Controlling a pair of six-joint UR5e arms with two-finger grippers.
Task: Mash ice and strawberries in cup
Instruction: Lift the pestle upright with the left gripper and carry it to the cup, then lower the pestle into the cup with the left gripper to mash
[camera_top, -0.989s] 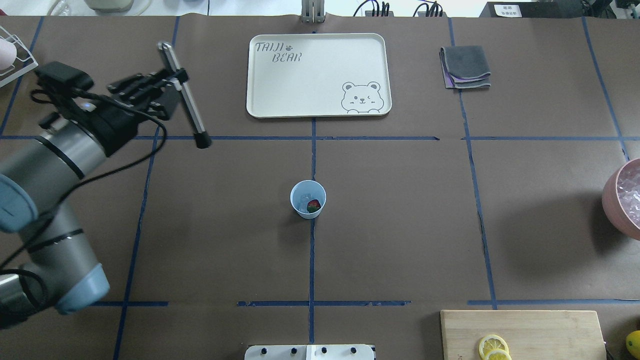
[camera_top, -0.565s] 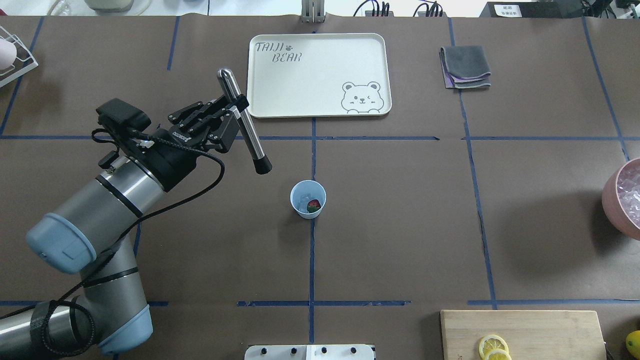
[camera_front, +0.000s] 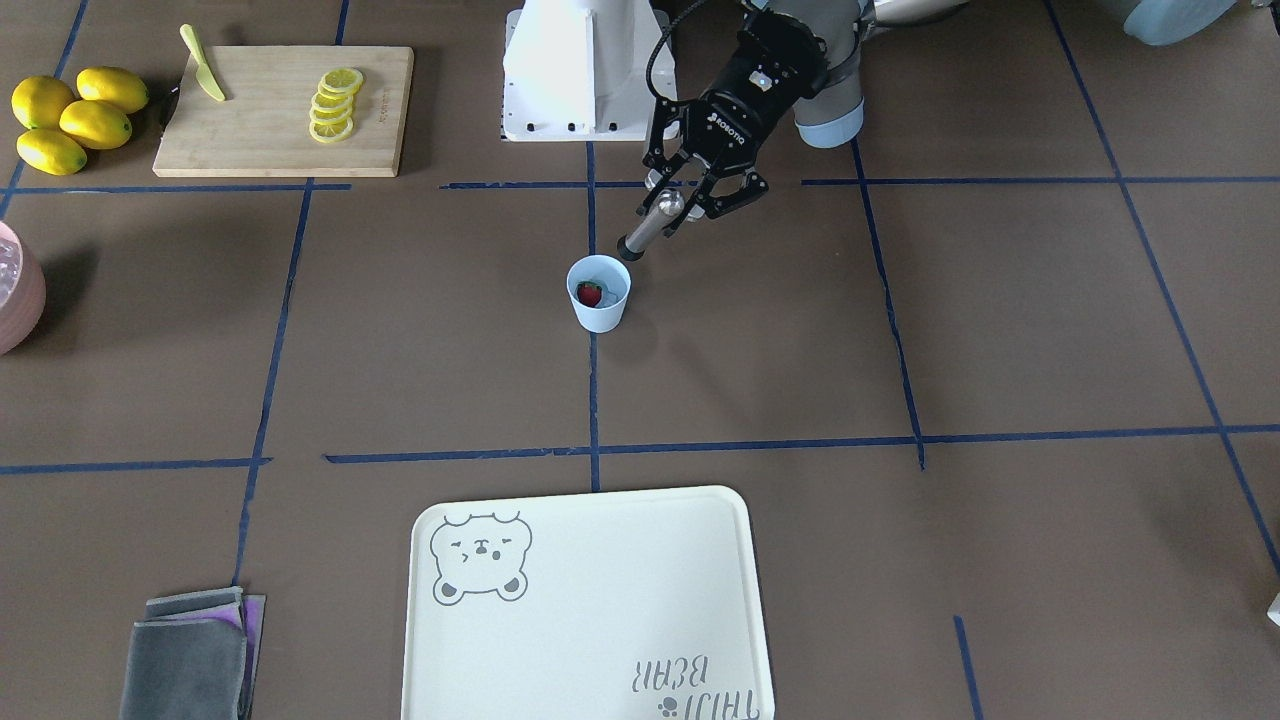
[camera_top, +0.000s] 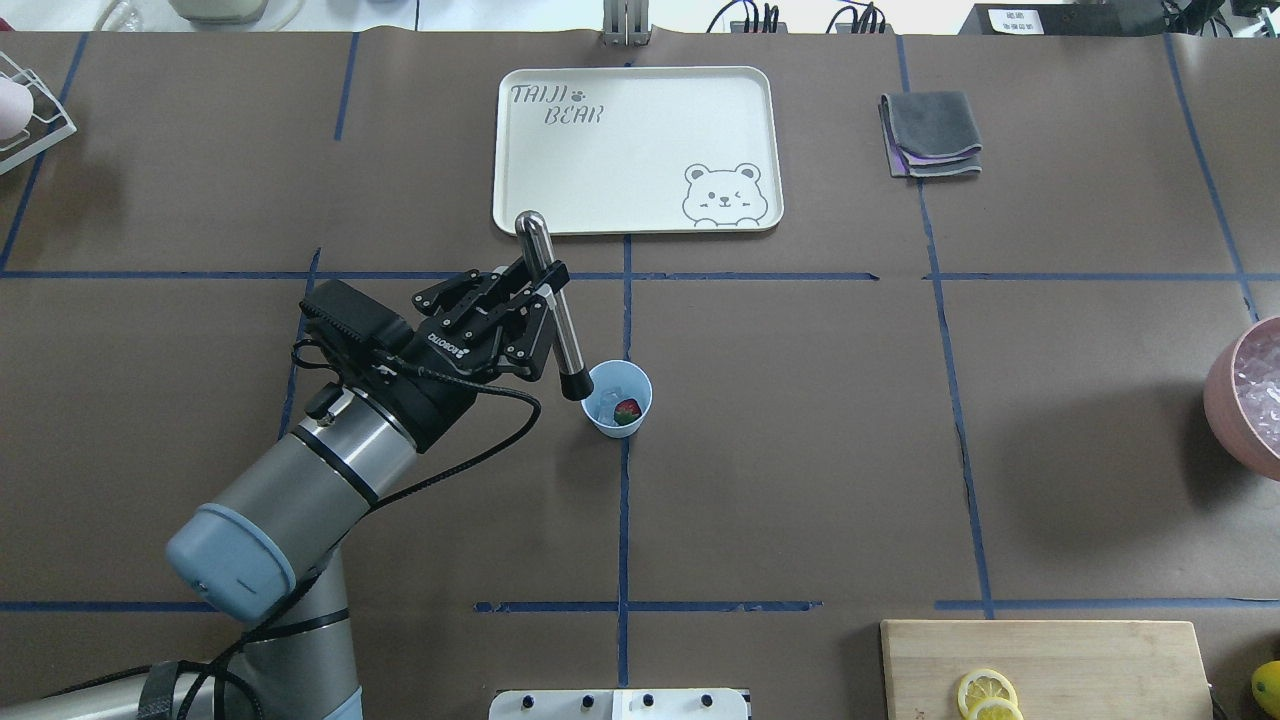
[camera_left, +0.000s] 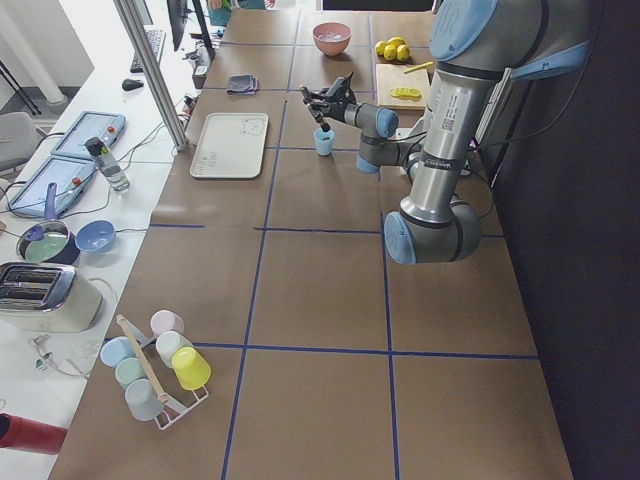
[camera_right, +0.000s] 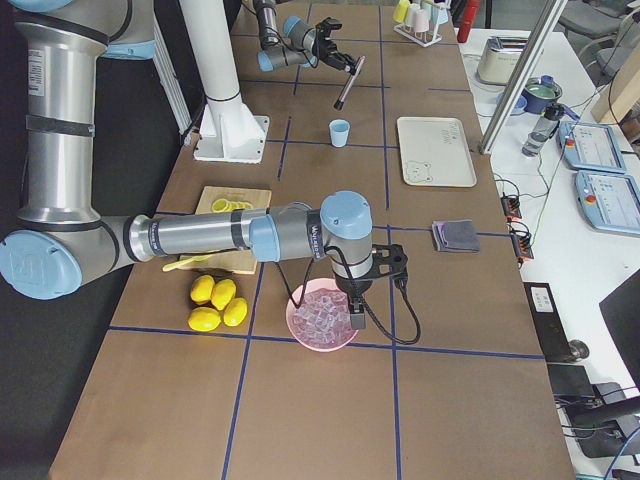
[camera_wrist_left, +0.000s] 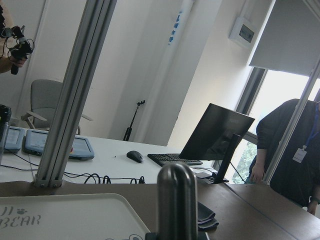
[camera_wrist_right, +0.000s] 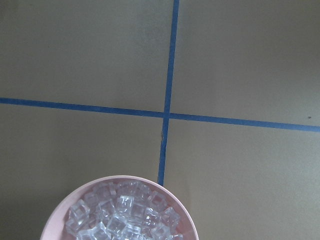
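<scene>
Roughly at the middle of the table (camera_top: 800, 450), on a blue tape line (camera_top: 624, 500), the pale blue cup (camera_top: 616, 398) stands upright. Inside it a red strawberry (camera_top: 627, 410) lies against the near right wall, with whitish ice (camera_top: 604, 401) beside it on the left. The front-facing view shows the berry plainly but hardly any of the ice.

The left gripper (camera_top: 547, 283) is clamped on a steel muddler (camera_top: 565, 340), jaws closed on the upper half of the shaft. The muddler is tilted, with its rounded top toward the far side and its black tip low at the cup's left rim. The tip is not down inside, and whether it touches the rim cannot be told.

Beyond the cup lies a cream tray (camera_top: 640, 150) printed with a bear, and to its right a folded grey cloth (camera_top: 930, 132). The left wrist camera catches only the muddler's top, a corner of the tray and, past the table, a monitor (camera_wrist_left: 215, 132), a keyboard (camera_wrist_left: 175, 160) and a person (camera_wrist_left: 287, 150) standing at the right.

At the near right corner sits a wooden cutting board (camera_top: 1080, 660) with lemon slices (camera_top: 988, 692). The front-facing view shows the yellow-green knife (camera_front: 202, 63) on it and four whole lemons (camera_front: 95, 122) beside it.

At the right edge is the pink bowl (camera_top: 1222, 400) of ice cubes (camera_wrist_right: 122, 215). The right gripper (camera_right: 356, 315) hangs over that bowl in the right side view alone, with its jaws apart.
</scene>
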